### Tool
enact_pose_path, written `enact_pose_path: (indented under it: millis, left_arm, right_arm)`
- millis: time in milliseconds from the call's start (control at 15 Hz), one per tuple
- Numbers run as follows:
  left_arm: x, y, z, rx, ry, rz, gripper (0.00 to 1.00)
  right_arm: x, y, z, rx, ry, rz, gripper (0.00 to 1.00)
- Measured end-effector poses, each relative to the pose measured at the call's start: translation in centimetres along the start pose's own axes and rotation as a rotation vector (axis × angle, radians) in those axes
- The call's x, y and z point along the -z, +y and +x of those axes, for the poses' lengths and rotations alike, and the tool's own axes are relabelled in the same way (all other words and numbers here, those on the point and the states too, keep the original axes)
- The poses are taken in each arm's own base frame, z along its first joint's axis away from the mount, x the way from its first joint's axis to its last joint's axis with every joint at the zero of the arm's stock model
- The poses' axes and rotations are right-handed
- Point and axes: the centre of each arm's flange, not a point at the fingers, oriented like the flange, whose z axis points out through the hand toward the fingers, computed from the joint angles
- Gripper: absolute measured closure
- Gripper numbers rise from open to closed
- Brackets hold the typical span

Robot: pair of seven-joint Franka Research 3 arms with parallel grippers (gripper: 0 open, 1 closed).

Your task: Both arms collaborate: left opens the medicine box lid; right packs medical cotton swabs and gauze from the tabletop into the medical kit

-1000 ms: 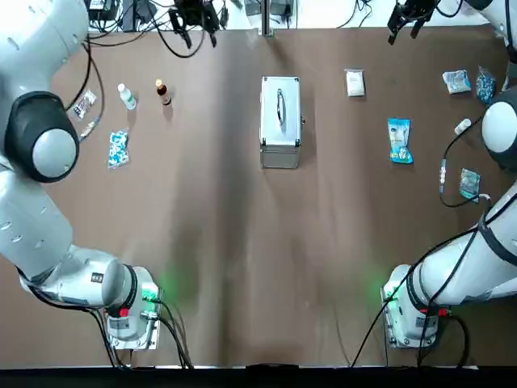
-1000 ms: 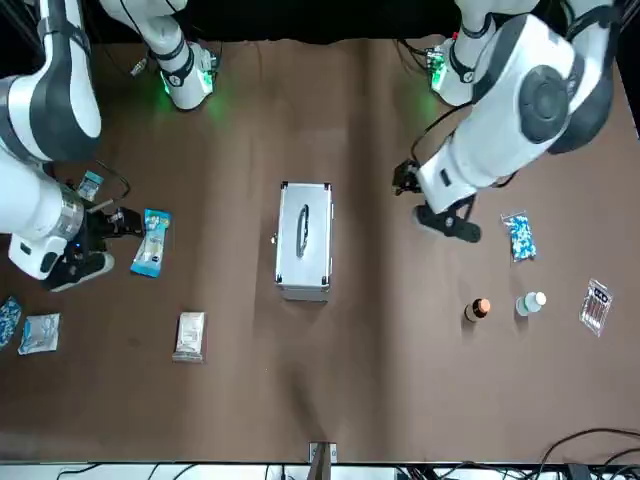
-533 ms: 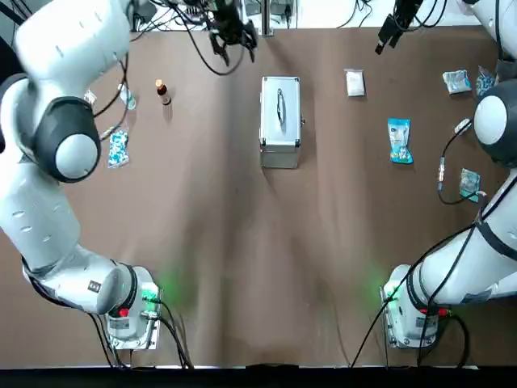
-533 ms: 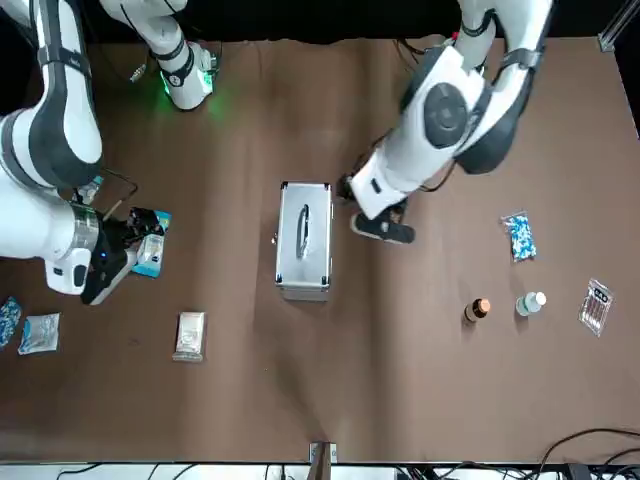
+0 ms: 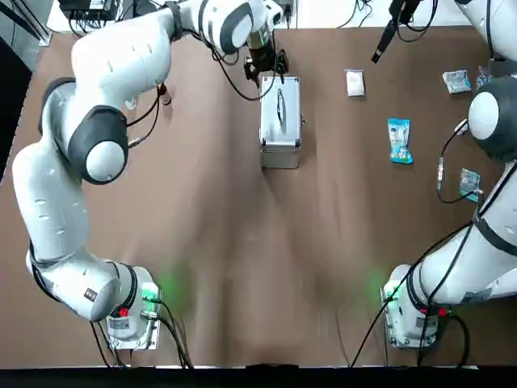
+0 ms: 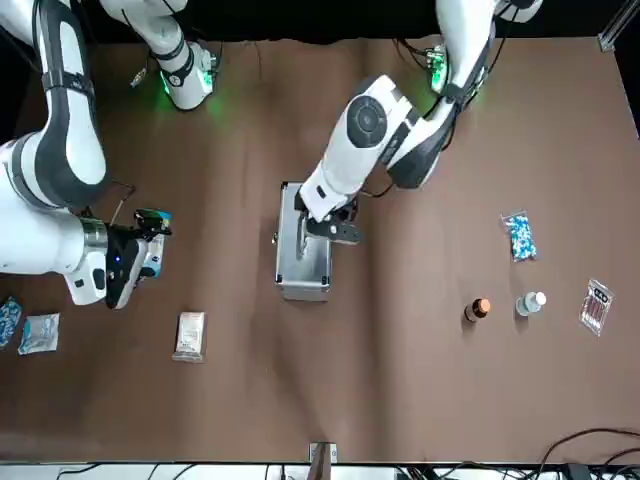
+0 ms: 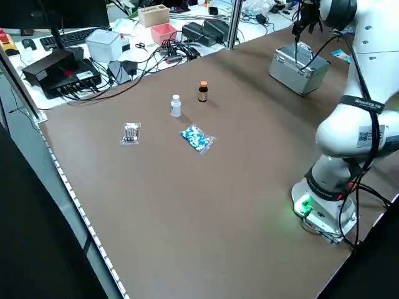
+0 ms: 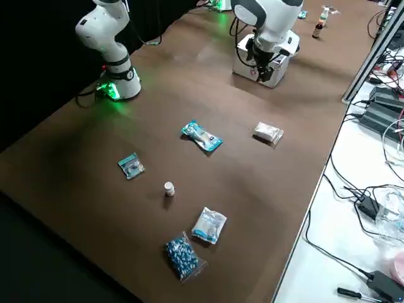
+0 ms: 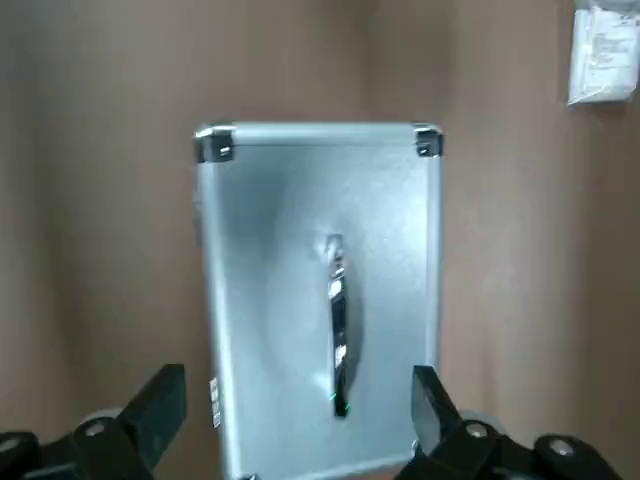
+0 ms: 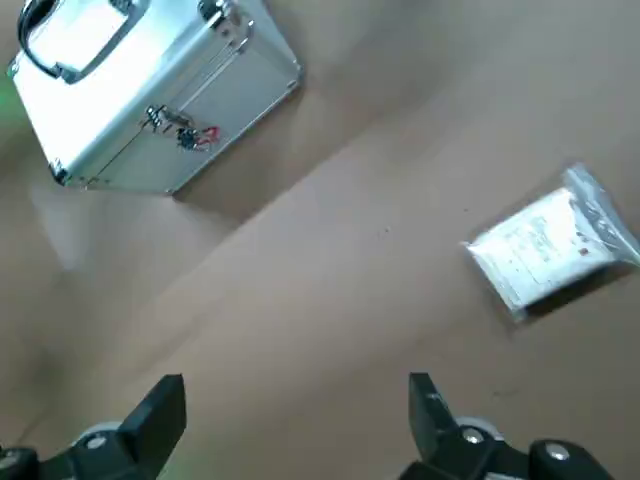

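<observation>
My tabletop (image 5: 234,267) is flat, brown and matte; directly on it lie the case (image 5: 280,133), gauze (image 5: 355,82), blue packet (image 5: 400,141) and bottles (image 7: 176,105).

Diffuse, moderately bright illumination of the brown tabletop (image 5: 230,242). Pale vertical sheen crosses its middle; soft shadows adjoin the small bottles. Green light tints the surface beside both arm bases, near the robot's edge. In the left wrist view, the case lid (image 9: 280,300) appears slightly blurred; in the right wrist view, glare whitens it.
</observation>
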Motion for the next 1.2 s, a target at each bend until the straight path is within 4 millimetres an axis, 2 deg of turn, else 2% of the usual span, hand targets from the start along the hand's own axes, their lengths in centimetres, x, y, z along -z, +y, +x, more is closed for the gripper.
enact_pose_path:
  millis: [67, 200, 267, 600, 667, 1000, 1200]
  left_arm:
    - [-0.9, 0.5, -0.2, -0.002, 0.008, -0.001, 0.00]
    - [-1.8, 0.9, -0.3, -0.003, 0.017, -0.003, 0.04]
    - [-2.4, 1.2, -0.4, -0.004, 0.034, 0.005, 0.11]
    - [-5.3, 2.1, -1.3, 0.015, 0.050, 0.048, 0.16]
    - [-5.5, 2.1, -1.3, 0.016, 0.050, 0.049, 0.25]
    - [-5.4, 2.0, -1.1, 0.022, 0.054, 0.050, 0.29]
    - [-5.4, 2.0, -1.1, 0.023, 0.055, 0.049, 0.31]
  right_arm:
    - [-1.3, 0.3, 0.1, 0.048, -0.006, 0.017, 0.02]
    - [-2.6, 0.3, 0.4, 0.117, -0.005, 0.024, 0.02]
    - [-3.4, 0.2, 0.7, 0.164, 0.001, 0.028, 0.02]
    - [-7.6, -1.5, 2.1, 0.390, 0.056, 0.097, 0.01]
    - [-8.5, -1.9, 2.3, 0.423, 0.075, 0.119, 0.01]
    - [-13.1, -3.5, 3.7, 0.500, 0.089, 0.101, 0.01]
    - [-14.8, -5.2, 5.3, 0.598, 0.128, 0.096, 0.01]
